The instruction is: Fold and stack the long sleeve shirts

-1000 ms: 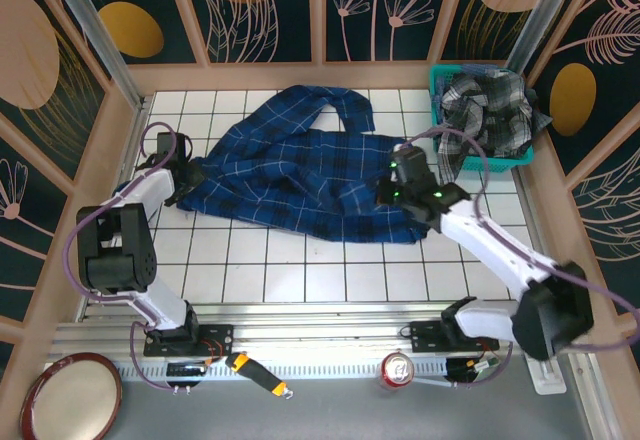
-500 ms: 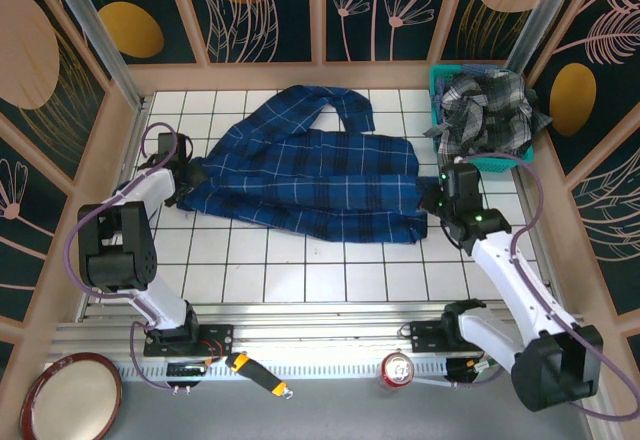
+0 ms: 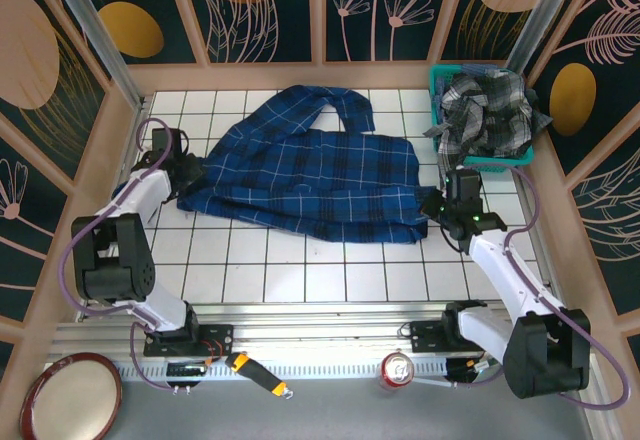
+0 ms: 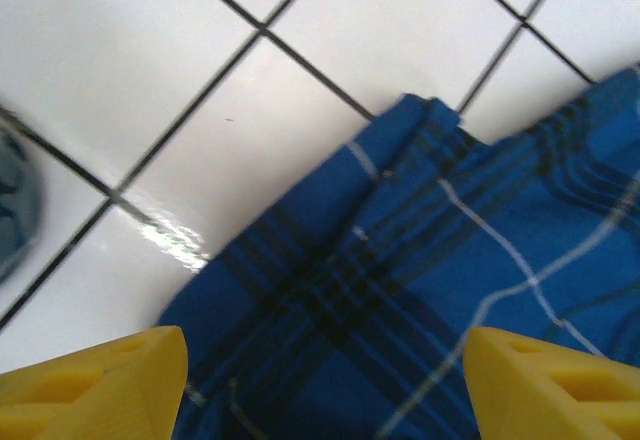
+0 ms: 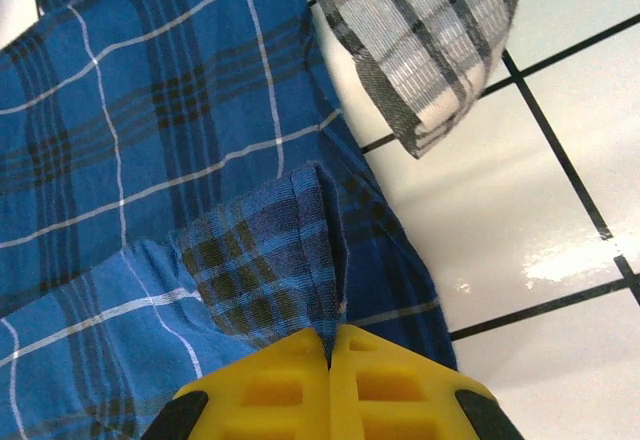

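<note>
Right fingers (image 5: 260, 395): pressed together, pinching a raised fold of the blue shirt (image 5: 150, 130).
Right gripper (image 3: 445, 208): at the blue shirt's 3 o'clock edge.
Left fingers (image 4: 100, 385): spread apart, nothing between them, with blue cloth below.
Left gripper (image 3: 186, 171): at the blue shirt's 9 o'clock corner.
Blue shirt: spread across the middle of the tiled table (image 3: 300, 275), with a sleeve running toward 12 o'clock.
Grey shirt (image 3: 487, 110): heaped in the basket (image 3: 436, 88) at 2 o'clock, with a flap hanging over the rim.
</note>
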Robot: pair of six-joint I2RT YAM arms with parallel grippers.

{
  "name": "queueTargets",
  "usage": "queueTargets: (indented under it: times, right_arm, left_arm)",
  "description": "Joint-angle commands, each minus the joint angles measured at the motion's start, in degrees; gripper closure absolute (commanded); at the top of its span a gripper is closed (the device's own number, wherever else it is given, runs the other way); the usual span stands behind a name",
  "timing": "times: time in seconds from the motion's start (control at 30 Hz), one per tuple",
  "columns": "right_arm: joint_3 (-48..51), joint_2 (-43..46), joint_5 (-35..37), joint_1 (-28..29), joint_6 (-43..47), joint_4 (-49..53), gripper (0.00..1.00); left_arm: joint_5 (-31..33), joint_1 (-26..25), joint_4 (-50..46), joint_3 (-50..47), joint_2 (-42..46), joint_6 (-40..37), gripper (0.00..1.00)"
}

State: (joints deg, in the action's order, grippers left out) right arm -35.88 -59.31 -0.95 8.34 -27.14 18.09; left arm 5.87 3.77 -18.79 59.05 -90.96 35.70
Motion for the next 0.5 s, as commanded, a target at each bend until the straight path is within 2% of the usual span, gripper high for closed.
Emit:
queueTargets:
  times: [0.0, 0.1, 0.2, 0.33, 0.47]
  right_arm:
    - [-0.51, 0.69, -1.07, -0.34, 0.54, -3.03, 1.0]
    - [-1.57, -0.32, -0.52, -0.27, 1.23, -3.46, 1.0]
    - [-2.92, -2.07, -1.85, -0.29, 2.13, -4.39, 1.0]
    - [-4.39, -3.99, -1.45, -0.33, 2.44, -4.77, 1.0]
    - [-5.49, -5.21, -0.71, -0.33, 2.95, -5.31, 1.0]
  left_arm:
    - [-7.29, 0.19, 2.22, -2.12, 0.58, -1.88, 0.26]
    - [-8.66, 0.14, 2.99, -4.47, -0.38, -2.39, 0.31]
    - [-11.51, -0.35, 3.96, -5.7, -1.51, -2.39, 0.41]
    - [-12.31, -0.85, 4.66, -5.85, -1.92, -2.55, 0.54]
    - [-10.98, -0.9, 3.45, -3.96, -2.64, -2.57, 0.8]
